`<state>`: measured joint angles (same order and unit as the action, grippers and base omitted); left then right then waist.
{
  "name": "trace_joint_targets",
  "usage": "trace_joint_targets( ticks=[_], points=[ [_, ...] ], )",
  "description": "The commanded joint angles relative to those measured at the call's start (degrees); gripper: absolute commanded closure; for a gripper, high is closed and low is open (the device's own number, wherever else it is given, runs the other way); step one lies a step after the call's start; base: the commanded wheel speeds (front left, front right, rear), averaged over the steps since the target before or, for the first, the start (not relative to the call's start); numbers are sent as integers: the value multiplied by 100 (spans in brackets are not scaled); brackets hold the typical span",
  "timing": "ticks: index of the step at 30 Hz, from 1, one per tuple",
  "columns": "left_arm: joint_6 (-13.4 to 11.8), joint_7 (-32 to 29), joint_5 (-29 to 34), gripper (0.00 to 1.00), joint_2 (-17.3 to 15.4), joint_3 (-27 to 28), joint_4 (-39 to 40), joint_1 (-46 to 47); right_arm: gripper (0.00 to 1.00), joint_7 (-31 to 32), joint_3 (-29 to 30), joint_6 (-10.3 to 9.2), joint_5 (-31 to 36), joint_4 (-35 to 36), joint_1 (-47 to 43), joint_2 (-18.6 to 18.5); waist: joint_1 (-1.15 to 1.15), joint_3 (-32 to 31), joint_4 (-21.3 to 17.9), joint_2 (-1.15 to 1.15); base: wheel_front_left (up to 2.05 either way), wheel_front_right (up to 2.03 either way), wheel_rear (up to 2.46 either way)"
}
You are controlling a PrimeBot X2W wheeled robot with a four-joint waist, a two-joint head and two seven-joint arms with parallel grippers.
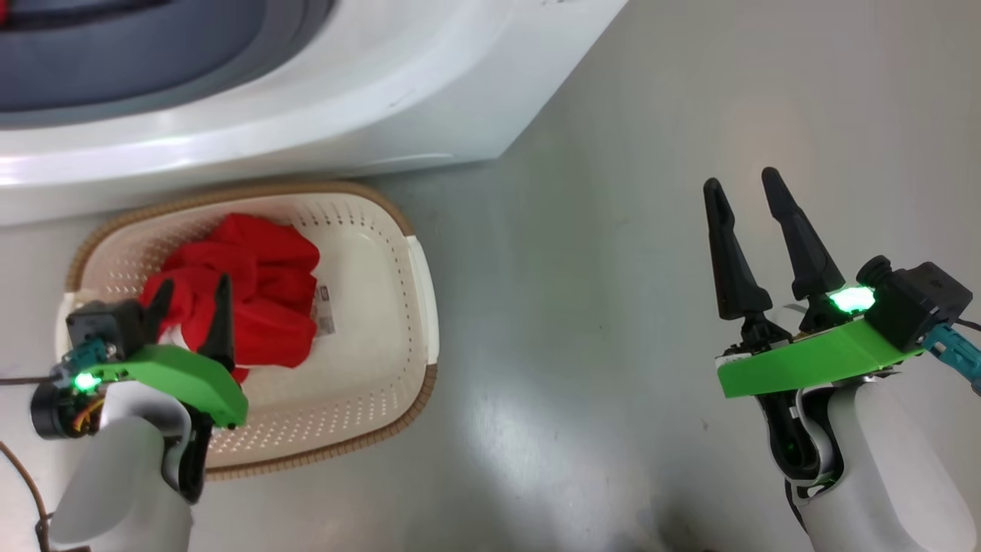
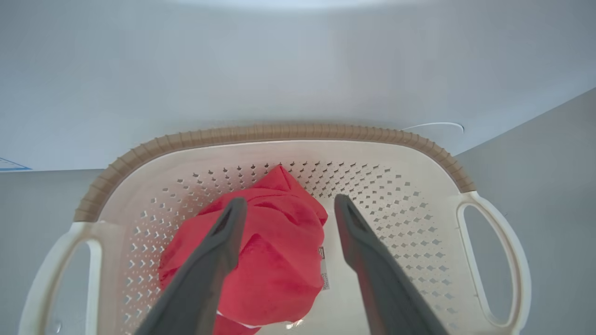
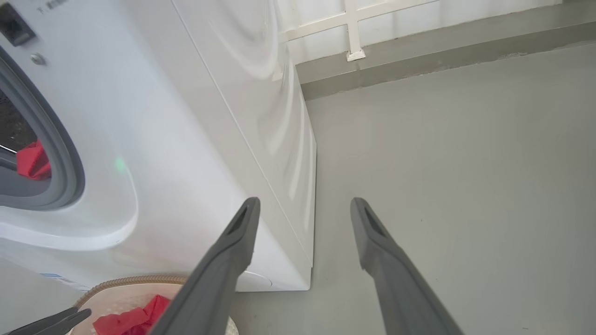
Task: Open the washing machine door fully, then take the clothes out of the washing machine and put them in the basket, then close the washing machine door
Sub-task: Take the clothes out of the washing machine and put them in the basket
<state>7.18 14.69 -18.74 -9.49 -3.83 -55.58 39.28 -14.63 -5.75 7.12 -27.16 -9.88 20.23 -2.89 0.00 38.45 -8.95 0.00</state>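
The left claw (image 1: 191,303) hangs with its fingers (image 2: 219,260) spread apart, gripping nothing. The clothes (image 1: 257,295) lie heaped just below and between them, inside the basket (image 1: 420,307). The washing machine (image 1: 345,100) stands just beyond it. The right claw (image 1: 742,184), fingers apart and empty, hovers over the floor (image 1: 598,307), the machine off to its left, more red cloth (image 3: 32,160) inside.
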Motion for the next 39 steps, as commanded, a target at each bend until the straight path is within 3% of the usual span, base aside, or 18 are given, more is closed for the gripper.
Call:
trace_joint_targets(
  ticks=[1, 24, 39],
  points=[
    [31, 30, -28, 0, -153, 159, 152, -261, 0, -37, -73, 36, 41, 85, -174, 2, 0, -221, 40, 0, 0, 0, 0],
    [31, 30, 412, 0, 104, 744, 2354, -1698, 0, -37, 7, 36, 399, -303, -906, 1, 0, -2025, 259, 0, 0, 0, 0],
    [31, 30, 763, 0, 289, 1127, 4227, -3137, 0, -37, -1, 36, 289, -350, -1580, -244, 0, -3035, 304, 0, 0, 0, 0]
  ],
)
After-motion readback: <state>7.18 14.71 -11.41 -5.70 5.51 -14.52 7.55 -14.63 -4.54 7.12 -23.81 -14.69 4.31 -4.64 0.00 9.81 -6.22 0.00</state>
